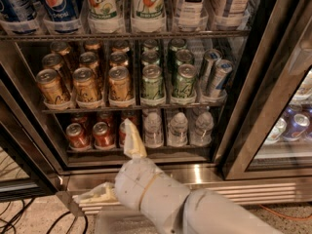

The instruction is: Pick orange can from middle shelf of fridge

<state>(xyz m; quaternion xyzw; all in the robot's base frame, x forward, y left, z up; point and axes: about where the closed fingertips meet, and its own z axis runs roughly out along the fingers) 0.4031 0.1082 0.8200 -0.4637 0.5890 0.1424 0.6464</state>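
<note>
The fridge [204, 172] stands open in front of me. Its middle shelf [131, 106] holds three lanes of orange cans on the left, with front cans at the left [50, 87], the middle [87, 85] and the right [120, 83]. My gripper [101, 161] is low in front of the fridge base, below the orange cans and apart from them. It is open and empty. One cream finger [132, 141] points up in front of the bottom shelf. The other finger [95, 194] points left near the vent grille.
Green cans [152, 83] and tilted silver cans [217, 74] fill the rest of the middle shelf. Red cans [78, 135] and water bottles [178, 128] stand below, tall soda bottles [146, 4] above. A dark door frame [263, 106] stands on the right. Cables [14, 218] lie on the floor at the left.
</note>
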